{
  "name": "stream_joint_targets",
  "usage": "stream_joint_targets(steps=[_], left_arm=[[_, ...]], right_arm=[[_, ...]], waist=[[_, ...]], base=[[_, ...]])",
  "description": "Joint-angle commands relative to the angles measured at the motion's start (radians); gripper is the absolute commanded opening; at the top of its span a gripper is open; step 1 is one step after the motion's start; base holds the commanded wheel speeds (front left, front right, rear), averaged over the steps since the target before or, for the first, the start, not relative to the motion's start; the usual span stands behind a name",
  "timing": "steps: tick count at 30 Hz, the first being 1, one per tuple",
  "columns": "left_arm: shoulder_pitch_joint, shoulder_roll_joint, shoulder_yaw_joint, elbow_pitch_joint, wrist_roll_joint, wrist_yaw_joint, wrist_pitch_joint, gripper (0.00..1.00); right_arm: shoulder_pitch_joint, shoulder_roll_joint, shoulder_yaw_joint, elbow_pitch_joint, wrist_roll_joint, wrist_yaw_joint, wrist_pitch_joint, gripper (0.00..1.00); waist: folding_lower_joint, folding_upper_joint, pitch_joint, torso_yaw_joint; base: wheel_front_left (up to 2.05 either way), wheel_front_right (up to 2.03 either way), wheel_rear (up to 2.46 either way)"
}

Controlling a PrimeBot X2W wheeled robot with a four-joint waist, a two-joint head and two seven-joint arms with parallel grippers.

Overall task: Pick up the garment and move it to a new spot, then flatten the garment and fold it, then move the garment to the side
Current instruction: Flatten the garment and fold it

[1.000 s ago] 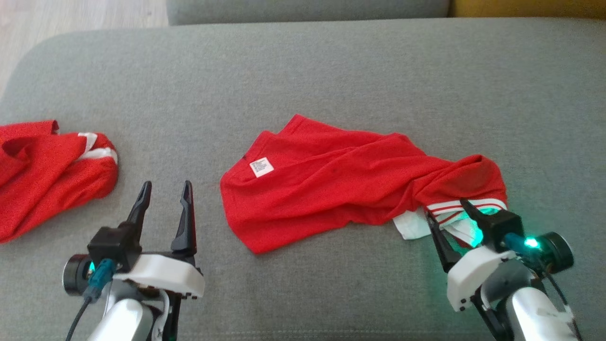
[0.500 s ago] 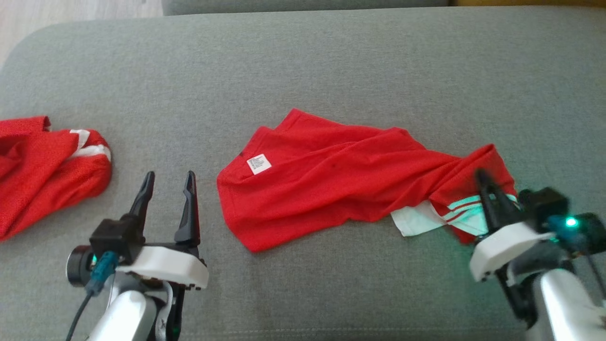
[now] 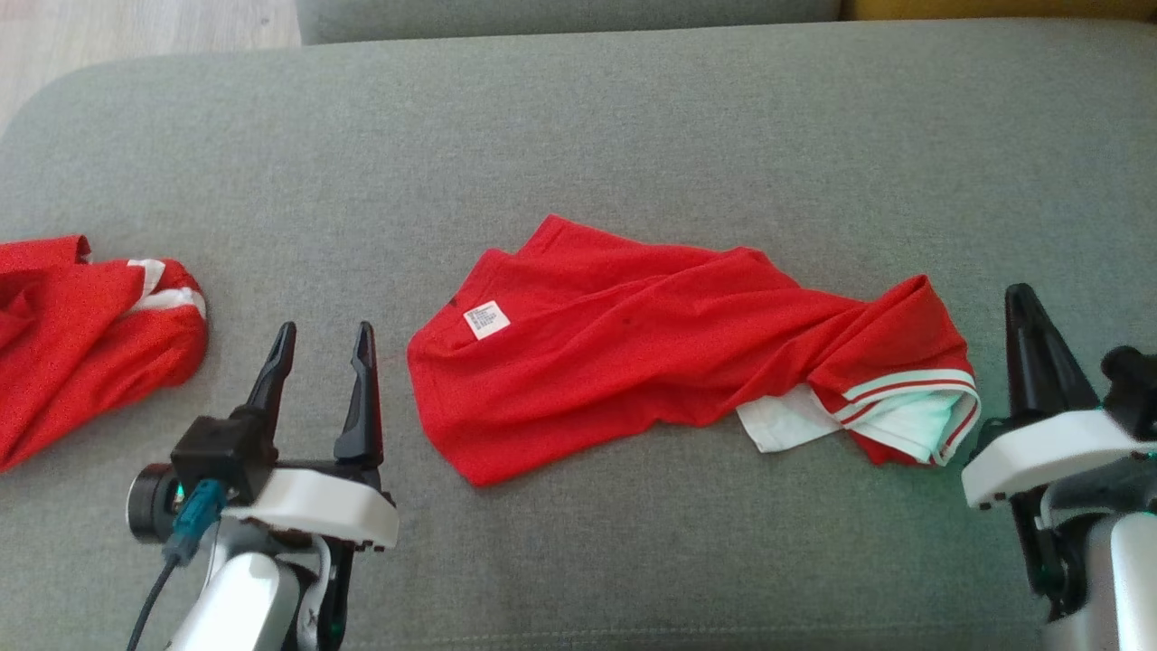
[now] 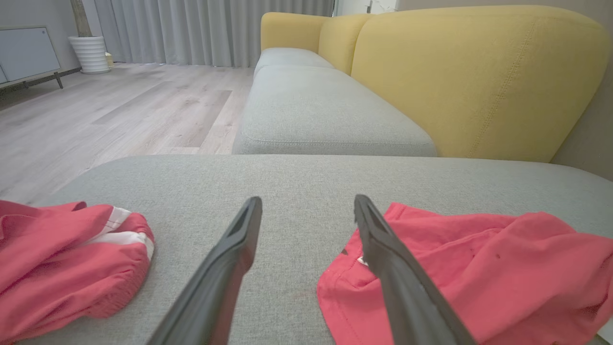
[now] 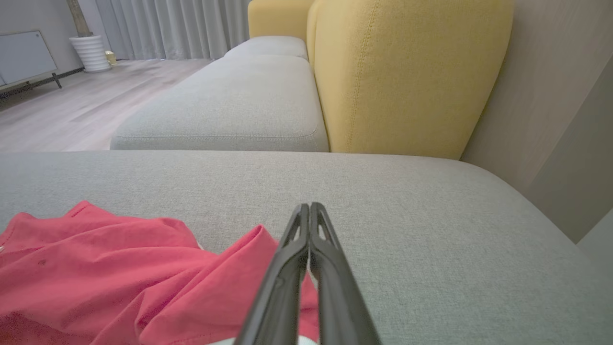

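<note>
The right fingers (image 3: 1030, 353) are clenched empty just beside the garment (image 3: 651, 353), at its striped right end. The left fingers (image 3: 362, 389) stand released, empty, near its label end. It lies crumpled on the sofa (image 3: 578, 136), long axis left-right. Another red garment (image 3: 81, 334) is cut off at left.

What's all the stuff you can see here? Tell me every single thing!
middle garment: one, red with white-striped hem, crumpled mid-cushion.
second garment: one, red with white stripes, cushion's left edge.
label: one, white, on the middle garment.
cushion: one, grey, under both garments.
sofa seat: one, grey, beyond the cushion.
sofa back: one, yellow, behind the seat.
floor: one, pale wood, beside the sofa.
plant pot: one, white, far on the floor.
left gripper: one, dark fingers, open, between the garments.
right gripper: one, dark fingers, shut, empty, right of the middle garment.
</note>
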Motion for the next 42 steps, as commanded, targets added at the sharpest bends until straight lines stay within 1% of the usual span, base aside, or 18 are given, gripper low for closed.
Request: stream_joint_targets(steps=[1,2,3,4,6,11,16,27,42], left_arm=[[-0.023,0.011,0.050,-0.027,0.013,-0.004,-0.012,1.00],[-0.020,0.011,0.051,-0.026,0.013,-0.005,-0.012,1.00],[-0.017,0.011,0.052,-0.026,0.013,-0.006,-0.012,1.00],[-0.014,0.011,0.053,-0.025,0.013,-0.007,-0.012,1.00],[-0.011,0.010,0.053,-0.024,0.013,-0.008,-0.012,1.00],[0.016,0.012,0.050,-0.022,0.011,-0.012,-0.012,1.00],[0.050,0.012,0.035,-0.023,0.005,-0.015,-0.007,1.00],[0.102,0.027,0.017,-0.030,-0.001,-0.009,0.017,1.00],[0.112,0.033,0.011,-0.043,-0.009,0.002,0.024,1.00]], right_arm=[[-0.005,-0.002,0.019,-0.043,0.009,0.008,-0.015,0.00],[-0.005,0.001,0.020,-0.048,0.014,0.008,-0.020,0.00],[-0.004,0.003,0.021,-0.052,0.019,0.008,-0.024,0.44],[-0.004,0.005,0.029,-0.061,0.021,0.008,-0.032,1.00],[-0.004,0.007,0.039,-0.071,0.030,0.008,-0.043,1.00],[0.019,0.010,0.108,-0.118,0.041,0.008,-0.065,1.00],[0.072,0.011,0.154,-0.159,0.039,0.008,-0.058,1.00],[0.194,0.020,0.182,-0.203,0.049,0.008,-0.020,1.00],[0.202,0.025,0.179,-0.201,0.052,0.008,-0.010,1.00]], waist=[[0.0000,0.0000,-0.006,-0.003],[0.0000,0.0000,-0.010,-0.005],[0.0000,0.0000,-0.015,-0.007],[0.0000,0.0000,-0.019,-0.010],[0.0000,0.0000,-0.024,-0.012],[0.0000,0.0000,-0.057,-0.027],[0.0000,0.0000,-0.096,-0.037],[0.0000,0.0000,-0.160,-0.040],[0.0000,0.0000,-0.159,-0.033]], base=[[0.00,0.00,0.00],[0.00,0.00,0.00],[0.00,0.00,0.00],[0.00,0.00,0.00],[0.00,0.00,0.00],[0.00,0.00,0.00],[0.00,0.00,0.00],[0.00,0.00,0.00],[0.00,0.00,0.00]])
